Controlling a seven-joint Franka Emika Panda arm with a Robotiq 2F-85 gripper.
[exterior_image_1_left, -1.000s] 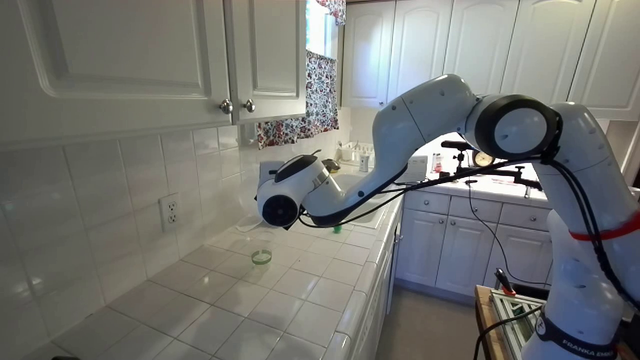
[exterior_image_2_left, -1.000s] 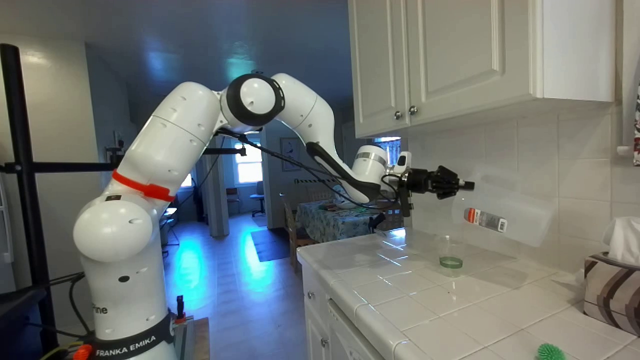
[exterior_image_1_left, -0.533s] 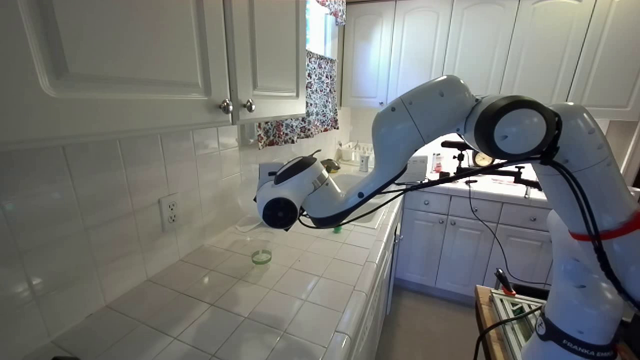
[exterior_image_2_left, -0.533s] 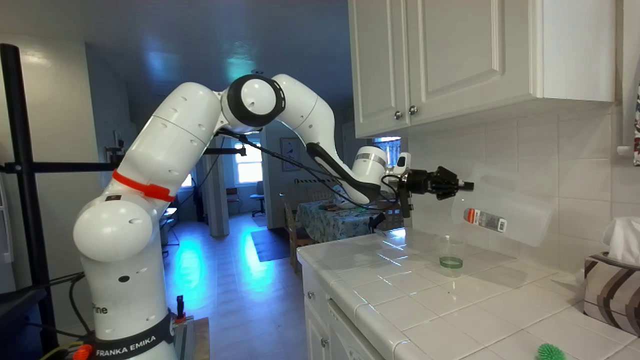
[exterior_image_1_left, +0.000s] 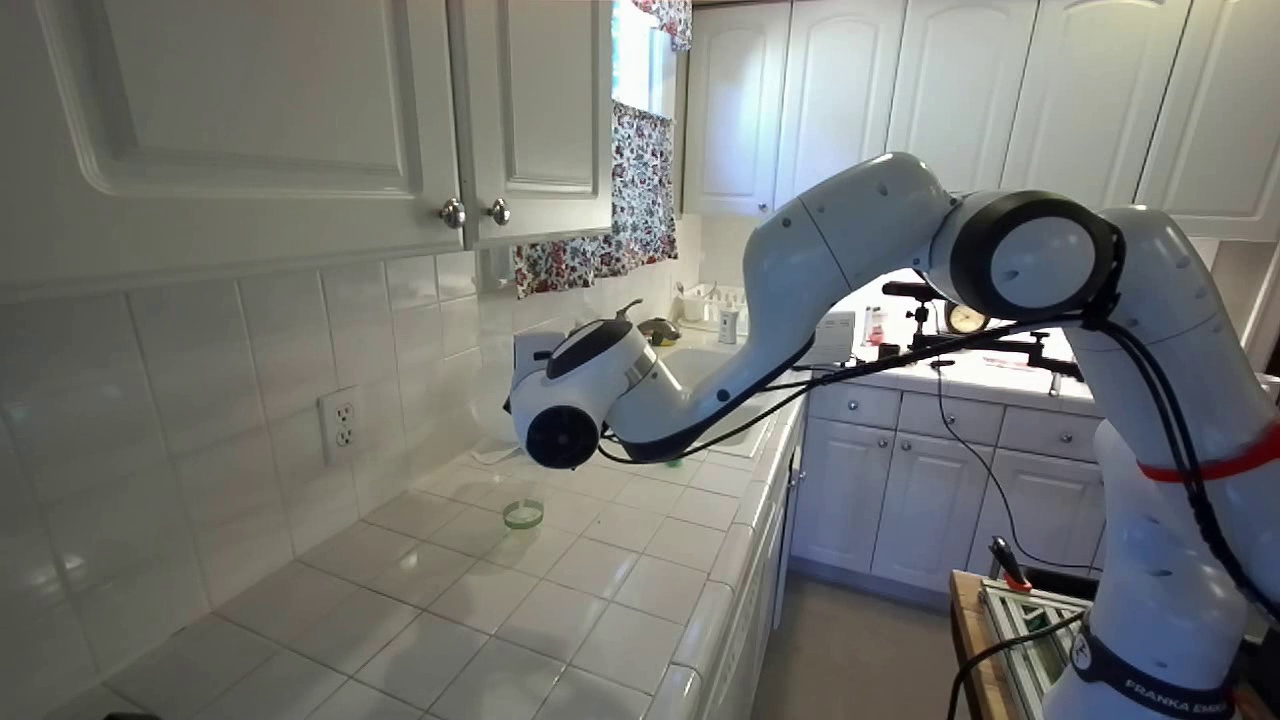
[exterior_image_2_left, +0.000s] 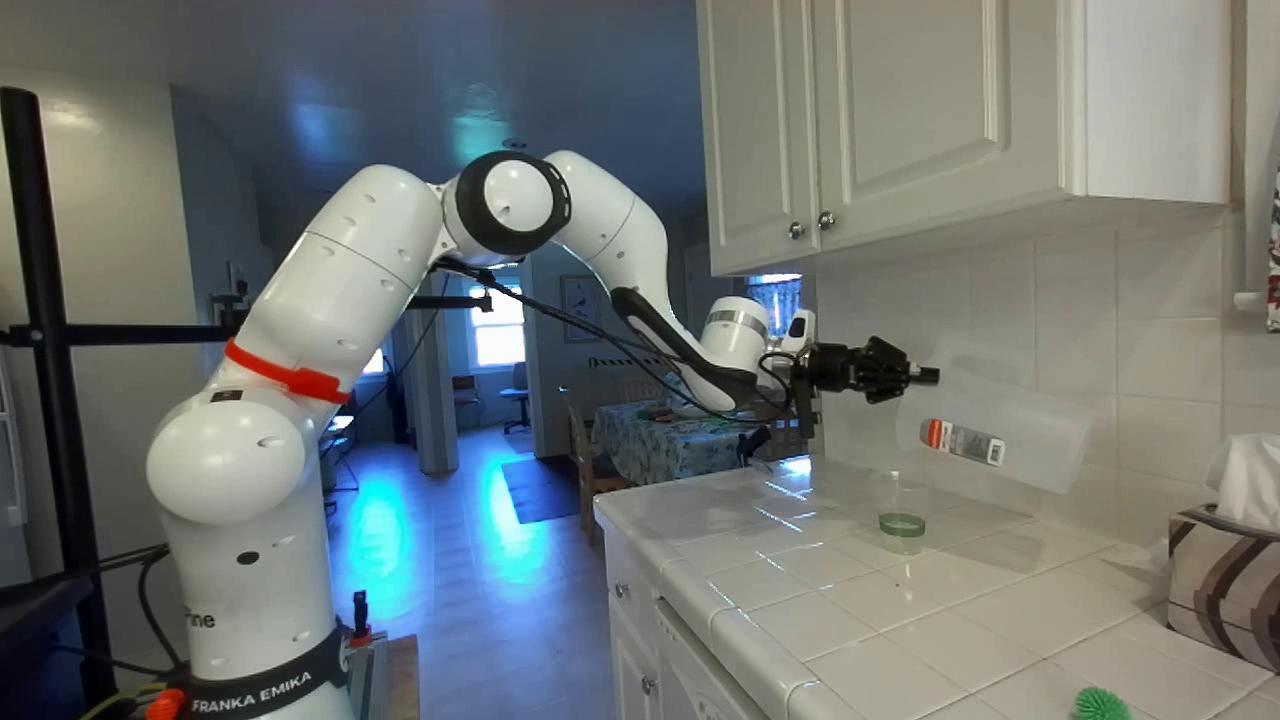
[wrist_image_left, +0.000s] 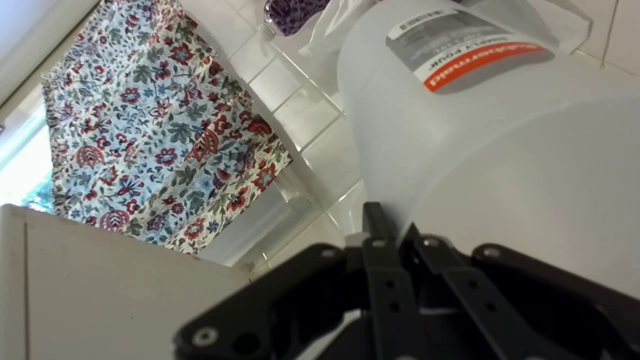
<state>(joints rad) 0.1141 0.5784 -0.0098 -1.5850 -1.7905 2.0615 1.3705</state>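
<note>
Milky plastic container (exterior_image_2_left: 1030, 430): long axis slopes down from pincer (exterior_image_2_left: 921, 375).

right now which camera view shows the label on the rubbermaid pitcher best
The wrist view: the label is largest there, Rubbermaid legible though upside down. In an exterior view it sits small on the pitcher, wording unreadable. In an exterior view where the robot's wrist intervenes, no label shows.

White tiled worktop (exterior_image_2_left: 940, 612)
Clear, green-based round cup (exterior_image_2_left: 902, 525) and brown-striped cardboard tissue box (exterior_image_2_left: 1226, 592) stand nearer the back edge; spiky green round object (exterior_image_2_left: 1100, 704) nearer the front.
</note>
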